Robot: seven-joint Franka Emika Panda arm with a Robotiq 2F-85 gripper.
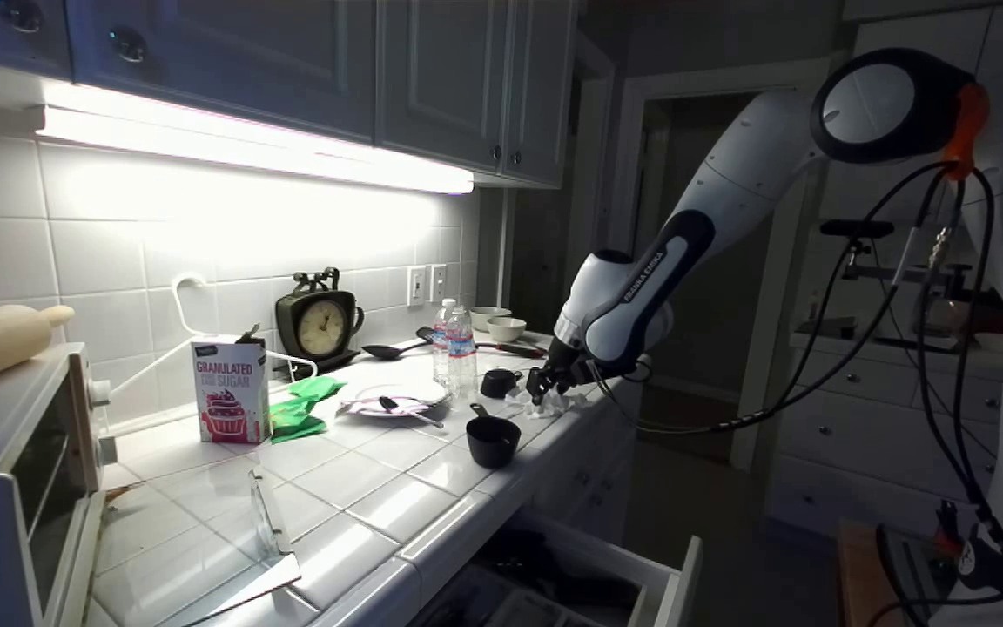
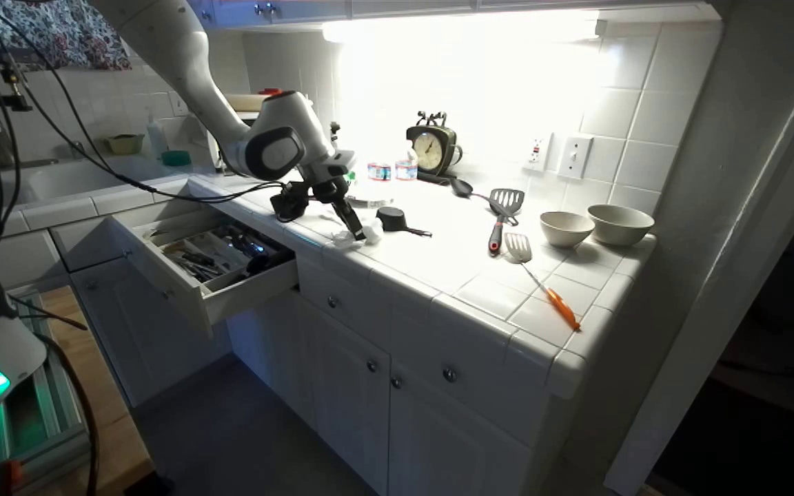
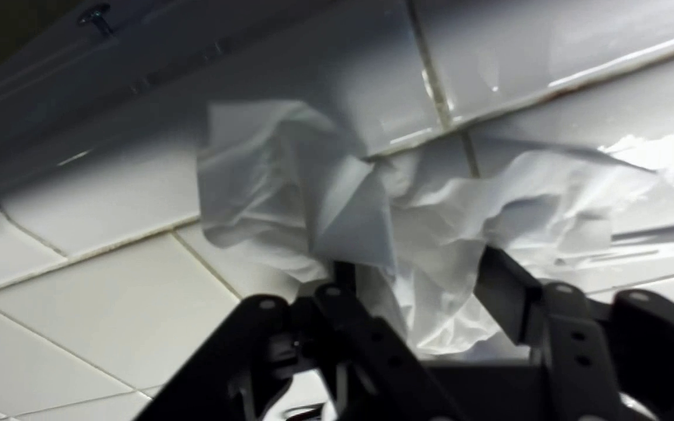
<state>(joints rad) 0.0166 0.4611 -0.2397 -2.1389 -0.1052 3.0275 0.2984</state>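
White crumpled paper (image 3: 445,228) lies on the table (image 3: 109,304) in the wrist view, partly between the fingers (image 3: 505,295), which stand apart. In an exterior view, a black measuring cup (image 1: 499,384) sits just beside the paper. In an exterior view, an orange-handled spatula (image 2: 557,301) lies well apart.

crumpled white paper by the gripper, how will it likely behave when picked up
The crumpled white paper is probably light for its bulk, since it looks thin. Its many creases suggest it would squash and flop rather than stay stiff. Edges spread beyond the gripper, so a loose end may trail.
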